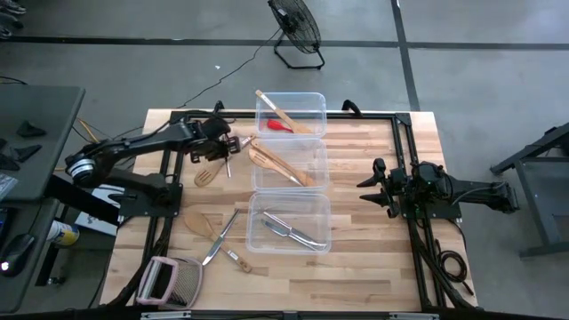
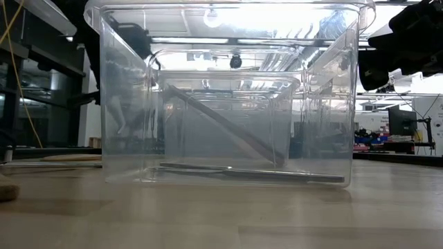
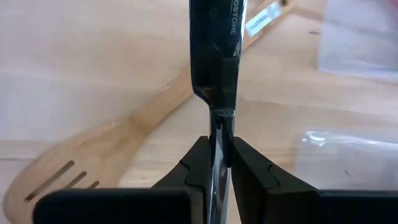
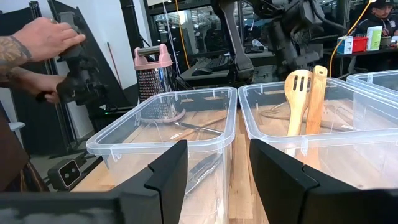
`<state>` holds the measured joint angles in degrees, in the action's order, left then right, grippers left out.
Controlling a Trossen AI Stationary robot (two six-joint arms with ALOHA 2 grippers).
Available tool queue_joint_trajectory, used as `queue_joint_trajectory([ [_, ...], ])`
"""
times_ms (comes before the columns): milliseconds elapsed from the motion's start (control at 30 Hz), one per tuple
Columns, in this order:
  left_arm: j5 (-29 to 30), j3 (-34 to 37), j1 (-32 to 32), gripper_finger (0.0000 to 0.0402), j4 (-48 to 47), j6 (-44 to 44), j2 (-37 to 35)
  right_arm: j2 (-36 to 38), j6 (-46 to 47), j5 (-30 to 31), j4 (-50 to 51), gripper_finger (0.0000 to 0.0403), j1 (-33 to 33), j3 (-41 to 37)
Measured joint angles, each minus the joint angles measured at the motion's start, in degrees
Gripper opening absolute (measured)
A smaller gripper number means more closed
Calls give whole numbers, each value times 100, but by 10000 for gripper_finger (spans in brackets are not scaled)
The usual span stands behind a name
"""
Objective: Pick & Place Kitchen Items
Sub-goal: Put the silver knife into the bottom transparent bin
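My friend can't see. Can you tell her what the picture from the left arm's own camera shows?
The left gripper is shut on a slim silver metal utensil, held above the pale wooden table. Beneath it lies a pale wooden slotted spatula, with a clear plastic tub beside.

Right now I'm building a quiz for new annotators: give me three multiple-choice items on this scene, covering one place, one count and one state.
1. Where is the red utensil?
A. In the tub nearest the fan
B. In the middle tub
C. On the floor

2. How many tubs are there?
A. Two
B. Three
C. Four

3. The left gripper is:
A. open
B. shut on metal cutlery
C. shut on a wooden spoon

Answers:
1. A: red shows only in that tub.
2. B: three stand in a row.
3. B: its fingers pinch a silver blade.
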<state>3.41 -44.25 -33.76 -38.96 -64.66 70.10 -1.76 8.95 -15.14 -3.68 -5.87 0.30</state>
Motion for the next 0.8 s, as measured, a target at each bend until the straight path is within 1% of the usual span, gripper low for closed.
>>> queue_joint_trajectory([
  [400,121,-4,0,37,252,1302,-961,-2,0,-1,0,165,-1,2],
  [800,119,-4,0,37,236,2644,-1778,-2,-2,-2,0,165,-1,2],
])
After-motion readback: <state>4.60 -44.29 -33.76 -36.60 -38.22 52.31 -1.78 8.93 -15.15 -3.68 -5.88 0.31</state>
